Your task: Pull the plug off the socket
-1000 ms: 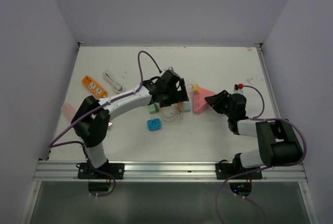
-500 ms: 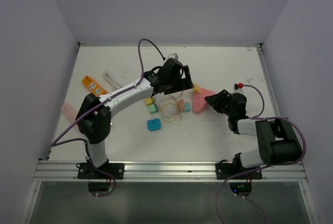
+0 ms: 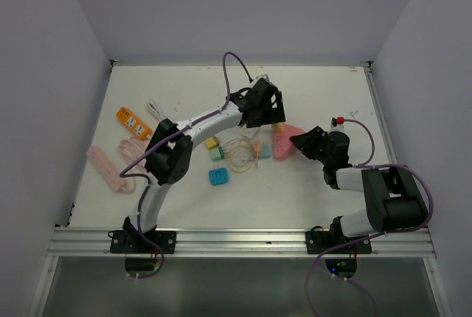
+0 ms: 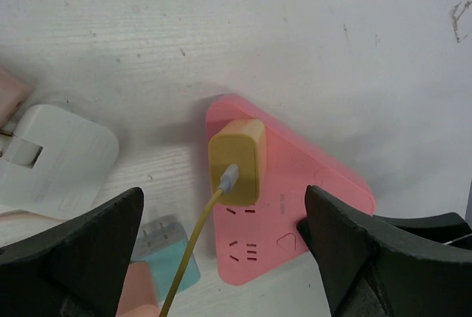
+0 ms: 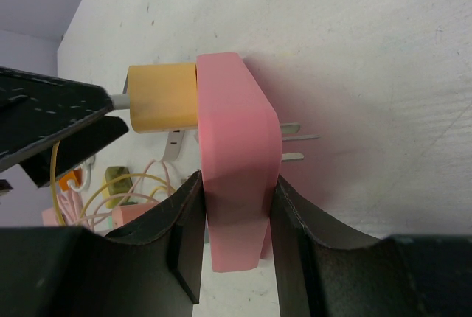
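The left arm has swung back and to the right since a second ago. The left gripper (image 3: 264, 105) has come away from the small adapters and now hangs over the yellow plug (image 4: 236, 161), fingers spread wide on either side and touching nothing. With the elbow moved, more of a pink strip (image 3: 103, 166) shows near the left edge of the table (image 3: 332, 92).

The right gripper (image 5: 236, 236) has not shifted. It stays clenched on one end of the pink socket (image 5: 236, 155), right of centre. The plug sits fully seated in the socket's face. Its yellow cord (image 4: 188, 258) trails to a loose coil beside a green adapter (image 3: 216, 153) and a blue adapter (image 3: 218, 176). A white charger (image 4: 51, 158) lies near the socket.
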Tool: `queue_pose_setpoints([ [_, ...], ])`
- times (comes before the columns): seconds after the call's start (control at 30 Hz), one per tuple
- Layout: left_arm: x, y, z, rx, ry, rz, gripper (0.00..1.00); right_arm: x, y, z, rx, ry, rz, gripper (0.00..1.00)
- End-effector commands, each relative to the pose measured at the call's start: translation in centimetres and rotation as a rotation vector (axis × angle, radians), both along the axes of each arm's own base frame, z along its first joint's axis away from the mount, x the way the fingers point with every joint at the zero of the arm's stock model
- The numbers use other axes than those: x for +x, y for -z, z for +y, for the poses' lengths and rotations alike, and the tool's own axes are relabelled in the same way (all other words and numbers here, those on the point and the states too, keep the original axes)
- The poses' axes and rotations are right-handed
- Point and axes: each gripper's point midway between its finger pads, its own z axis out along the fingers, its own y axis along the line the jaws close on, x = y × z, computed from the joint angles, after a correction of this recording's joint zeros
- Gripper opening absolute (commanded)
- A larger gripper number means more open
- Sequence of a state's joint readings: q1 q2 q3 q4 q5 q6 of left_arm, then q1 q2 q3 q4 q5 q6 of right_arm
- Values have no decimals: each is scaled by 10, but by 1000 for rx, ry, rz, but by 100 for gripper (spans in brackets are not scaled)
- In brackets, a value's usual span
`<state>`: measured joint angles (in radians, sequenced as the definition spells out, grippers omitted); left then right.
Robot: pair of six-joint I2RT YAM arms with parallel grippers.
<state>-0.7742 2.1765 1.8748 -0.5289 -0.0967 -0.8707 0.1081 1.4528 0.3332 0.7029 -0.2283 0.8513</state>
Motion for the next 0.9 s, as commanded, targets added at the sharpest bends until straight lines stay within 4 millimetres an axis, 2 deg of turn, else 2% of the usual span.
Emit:
queue_pose_setpoints([
  [0.0,4,8,-11,-13,28,22,93,-38,65,-17,-139,-3,232,0],
  [0.13,4,23,-18,-32,39,47,81,-38,64,-16,-136,-9,229,0],
  [0.2,5,26,-23,-49,47,46,72,-38,65,-16,-136,-12,230,0],
  [0.37,9,26,-29,-77,52,26,63,-37,64,-15,-139,-19,228,0],
  [0.43,8,26,-27,-79,51,22,53,-37,64,-15,-142,-18,225,0],
  [0.47,9,18,-29,-102,49,6,49,-38,65,-15,-142,-19,228,0],
  [0.5,6,26,-25,-96,44,16,41,-38,65,-15,-142,-19,228,0],
  [0.57,5,25,-24,-111,38,10,33,-38,65,-15,-141,-18,230,0],
  [0.67,6,22,-21,-123,24,8,16,-38,65,-14,-144,-20,227,0],
  [0.7,5,23,-18,-118,20,16,2,-38,65,-15,-144,-18,229,0],
  [0.83,-2,11,-8,-135,-8,6,0,-38,64,-16,-147,-9,228,0],
  [0.87,-2,0,-5,-152,-17,-4,0,-38,64,-17,-149,-6,227,0],
])
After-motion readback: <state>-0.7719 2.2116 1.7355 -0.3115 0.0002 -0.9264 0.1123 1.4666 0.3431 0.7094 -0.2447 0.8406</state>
